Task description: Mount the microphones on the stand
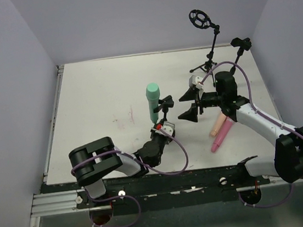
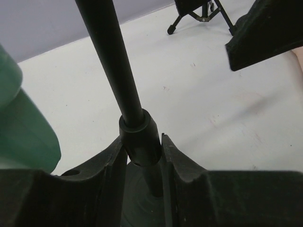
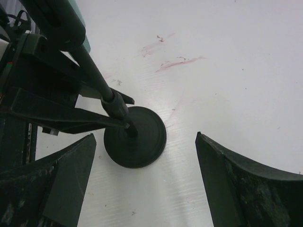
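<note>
Left wrist: stand pole clamped between the jaws — mint microphone beside.

The top camera is looking down from high above the near edge of the worktop, taking in the whole surface from far off. The left wrist camera is sitting low and very close, peering forward along the left pincer at the small stand. The right wrist camera is facing steeply down past the right pincer onto that stand's round base. All three views are sharing this stand.
</note>
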